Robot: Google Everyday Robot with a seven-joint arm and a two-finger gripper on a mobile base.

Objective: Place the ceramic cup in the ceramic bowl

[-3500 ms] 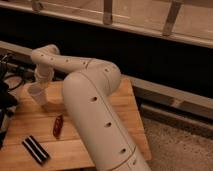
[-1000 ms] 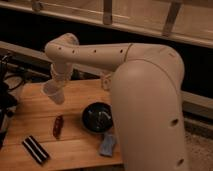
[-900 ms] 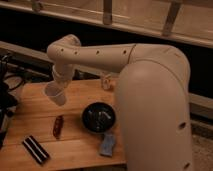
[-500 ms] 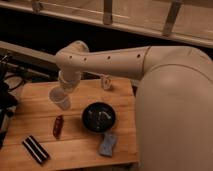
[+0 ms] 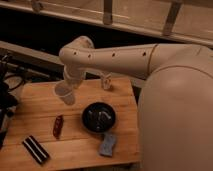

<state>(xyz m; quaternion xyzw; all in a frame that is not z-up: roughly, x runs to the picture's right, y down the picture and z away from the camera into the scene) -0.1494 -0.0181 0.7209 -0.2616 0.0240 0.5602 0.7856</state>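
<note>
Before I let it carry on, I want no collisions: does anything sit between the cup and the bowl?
Nothing visible does. The gripper holds the ceramic cup up left of the ceramic bowl, with only bare table between them.

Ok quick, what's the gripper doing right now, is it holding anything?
Gripper: up above the table, left of the ceramic bowl, holding the ceramic cup.
</note>
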